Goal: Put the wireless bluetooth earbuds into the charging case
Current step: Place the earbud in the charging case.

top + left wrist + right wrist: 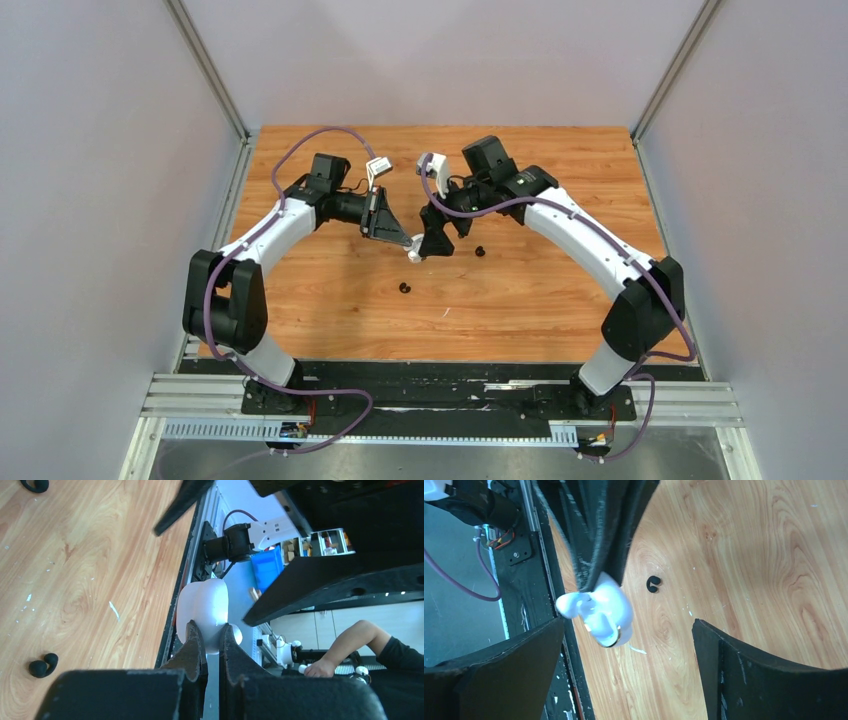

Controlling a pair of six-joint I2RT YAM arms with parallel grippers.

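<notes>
The wooden surface (pixel 560 170) is mostly bare. Over its middle the left arm (pixel 265 235) and right arm (pixel 590 230) lean in until their ends nearly meet. The left tool (pixel 210 635) is pinched tight on the white case (pixel 606 611) and holds it up off the wood, I'd guess so the other side can get at it in the air. The right tool (pixel 628 627) faces it with fingers spread wide and nothing in them, straddling the case without touching it. A black earbud (pixel 405 288) lies loose on the wood just on the bases' side of the tools. A second black earbud (pixel 479 251) lies beside the right tool, and neither is in the case yet.
</notes>
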